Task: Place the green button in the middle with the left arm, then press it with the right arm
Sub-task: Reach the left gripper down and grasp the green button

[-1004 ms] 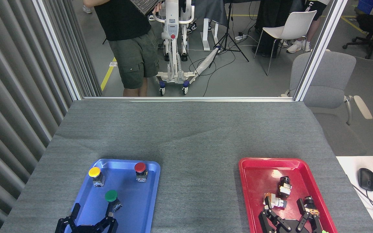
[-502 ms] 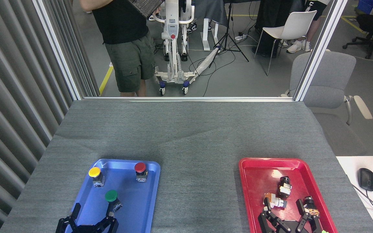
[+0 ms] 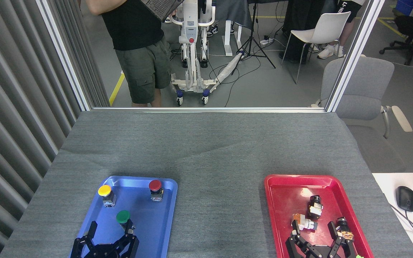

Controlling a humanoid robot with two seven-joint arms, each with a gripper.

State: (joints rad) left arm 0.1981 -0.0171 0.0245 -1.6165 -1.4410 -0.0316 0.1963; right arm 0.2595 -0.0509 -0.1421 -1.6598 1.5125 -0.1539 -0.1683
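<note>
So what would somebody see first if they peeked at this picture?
Probably the two bright trays on the grey table: a blue tray on the left holding the yellow button, the red button and the green button, and a red tray on the right with small loose parts. Next, the black claws at the bottom: the left gripper open just below the green button, and the right gripper open over the red tray.

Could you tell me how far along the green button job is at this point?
Nothing looks finished: the green button sits in the blue tray, and the middle is bare. In hand: the left end effector, open, hangs just short of the button. Left: grasp, move it to the middle, then press with the right end effector, open over the red tray.
</note>
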